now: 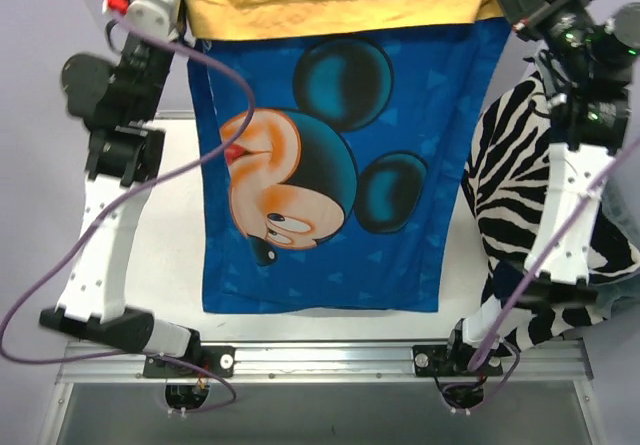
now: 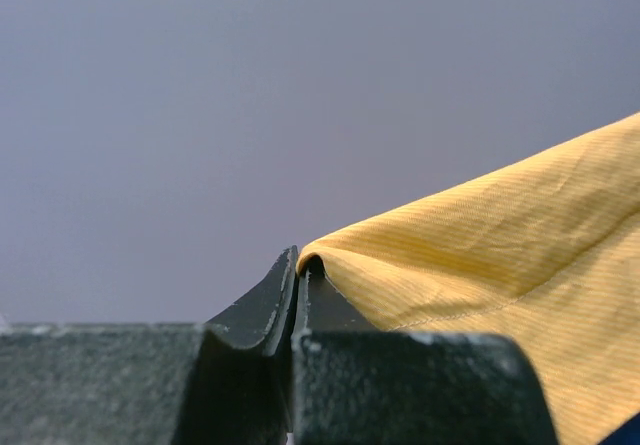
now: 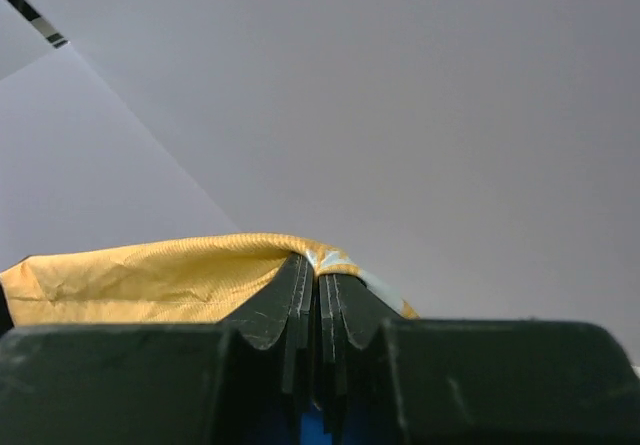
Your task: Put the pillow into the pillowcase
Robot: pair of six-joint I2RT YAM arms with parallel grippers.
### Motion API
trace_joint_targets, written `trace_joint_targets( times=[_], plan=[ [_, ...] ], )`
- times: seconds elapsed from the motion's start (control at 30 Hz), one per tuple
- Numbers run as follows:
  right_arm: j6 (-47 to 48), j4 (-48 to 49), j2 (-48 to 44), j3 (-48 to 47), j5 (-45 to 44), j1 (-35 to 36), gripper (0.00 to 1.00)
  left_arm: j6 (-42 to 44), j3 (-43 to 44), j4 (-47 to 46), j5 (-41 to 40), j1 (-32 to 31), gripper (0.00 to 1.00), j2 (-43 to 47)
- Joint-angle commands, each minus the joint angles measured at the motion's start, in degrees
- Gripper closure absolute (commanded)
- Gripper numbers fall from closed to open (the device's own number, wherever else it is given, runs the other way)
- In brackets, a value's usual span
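Observation:
The pillowcase (image 1: 420, 255) hangs as a blue sheet with a cartoon mouse print and a mustard-yellow band along its top edge. My left gripper (image 1: 183, 3) is shut on its top left corner. My right gripper (image 1: 503, 0) is shut on its top right corner. The cloth is stretched between them above the table, and its lower edge ends a little short of the table's near side. The left wrist view shows the jaws (image 2: 298, 265) pinching the yellow pillowcase cloth (image 2: 500, 245). The right wrist view shows the same: the jaws (image 3: 318, 270) pinch the pillowcase cloth (image 3: 150, 275). The pillow shows in no view.
A zebra-striped blanket (image 1: 515, 185) lies heaped at the table's right side, under my right arm. The white table (image 1: 170, 265) shows to the left of the hanging cloth. A purple cable (image 1: 150, 190) loops over my left arm.

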State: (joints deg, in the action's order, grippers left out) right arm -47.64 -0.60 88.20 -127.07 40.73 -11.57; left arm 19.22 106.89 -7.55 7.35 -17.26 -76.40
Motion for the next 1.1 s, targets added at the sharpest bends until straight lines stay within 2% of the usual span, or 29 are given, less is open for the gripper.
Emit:
trace_joint_targets(
  times=[0.0,0.03,0.1,0.13,0.2,0.23,0.27,0.3,0.33,0.37,0.43,0.5,0.57,0.6,0.63,0.67,0.7,0.73,0.77,0.8,0.83,0.87,0.9,0.93,0.97,1.03,1.07],
  plan=[
    [6.84,0.16,12.12,-9.22,-11.89,2.16,1.0,-4.0,10.13,-8.01,-6.92,5.73,1.0,-12.07],
    [7.38,0.16,14.08,-17.26,-13.47,2.52,1.0,-4.02,19.58,-6.53,-6.92,6.53,1.0,-18.46],
    [8.34,5.51,17.08,-21.98,-17.87,2.7,1.0,-3.84,32.88,-3.8,-7.97,8.2,1.0,-25.52],
    [9.48,7.44,16.83,-21.82,-19.27,2.78,1.0,-3.76,46.95,-1.09,-7.54,8.64,1.0,-32.34],
    [10.98,12.63,13.67,-19.37,-22.0,3.13,1.0,-1.83,56.63,-1.23,-7.35,9.25,1.0,-37.83],
    [10.81,14.47,12.18,-17.71,-22.44,3.05,1.0,-1.91,59.28,-3.06,-5.96,9.61,1.0,-39.07],
    [10.72,18.58,9.12,-13.95,-22.8,2.87,1.0,-2.17,58.18,-4.48,-5.34,10.04,1.0,-37.96],
    [10.46,20.1,7.87,-12.78,-23.41,2.79,1.0,-2.61,54.16,-6.75,-4.29,10.4,1.0,-35.86],
    [9.94,21.16,6.64,-12.33,-23.5,2.52,1.0,-2.96,49.34,-13.04,-3.76,11.27,1.0,-29.74],
    [8.89,22.12,5.5,-13.55,-23.42,2.17,1.0,-3.14,39.46,-16.5,-2.62,11.8,1.0,-26.73],
    [7.13,22.31,4.09,-14.35,-21.32,1.82,1.0,-1.56,36.12,-19.6,-0.77,12.33,1.0,-21.62],
    [6.24,22.92,-0.12,-8.84,-16.77,1.73,1.0,-2.87,30.77,-19.69,0.46,14.26,1.0,-18.28],
    [7.2,23.62,-6.86,0.27,-13.33,1.73,1.0,-3.49,21.3,-23.46,5.2,18.73,1.0,-10.55],
    [9.47,22.85,-8.82,8.24,-11.05,1.82,1.0,-3.49,9.77,-25.3,7.3,19.79,1.0,-7.48],
    [10.71,20.66,-10.58,12.59,-6.32,1.82,1.0,-3.23,4.35,-25.58,11.15,20.67,1.0,-1.18],
    [11.94,12.03,-13.64,16.29,-3.41,1.82,1.0,-2.79,-1.45,-24.97,19.37,21.9,1.0,2.45],
    [15.87,7.33,-15.24,25.55,-0.51,1.9,1.0,-0.18,-9.34,-24.1,24.76,22.09,1.0,6.4],
    [19.13,-2.99,-16.82,30.51,4.66,2.25,1.0,1.85,-22.12,-19.04,29.86,22.09,1.0,14.18],
    [22.73,-8.83,-19.62,35.17,5.14,2.43,1.0,8.66,-28.78,-13.6,40.61,22.09,1.0,17.83],
    [31.55,-13.5,-20.95,40.96,6.19,2.43,1.0,15.43,-33.54,-6.06,44.81,22.0,1.0,21.52],
    [36.95,-23.9,-21.75,49.02,7.51,2.52,1.0,22.89,-42.73,11.85,47.9,21.83,1.0,28.17],
    [42.48,-28.88,-22.72,53.2,6.39,2.52,1.0,33.06,-46.65,18.99,51.41,21.65,1.0,31.19],
    [45.85,-32.67,-23.07,56.54,5.51,2.43,1.0,37.16,-49.91,25.07,51.97,21.48,1.0,34.01],
    [54.23,-40.19,-22.99,61.62,5.15,2.26,1.0,42.94,-54.98,38.96,52.75,21.39,1.0,38.13],
    [57.45,-42.88,-23.08,63.5,3.32,2.26,1.0,53.79,-56.78,45.72,53.11,21.39,1.0,39.91],
    [63.77,-46.05,-23.17,67.71,0.51,2.26,1.0,58.45,-59.94,57.41,52.94,20.6,1.0,43.42],
    [65.11,-46.24,-22.82,68.52,-1.51,2.17,1.0,63.61,-62.39,60.52,52.76,20.16,1.0,44.14]
  ],
)
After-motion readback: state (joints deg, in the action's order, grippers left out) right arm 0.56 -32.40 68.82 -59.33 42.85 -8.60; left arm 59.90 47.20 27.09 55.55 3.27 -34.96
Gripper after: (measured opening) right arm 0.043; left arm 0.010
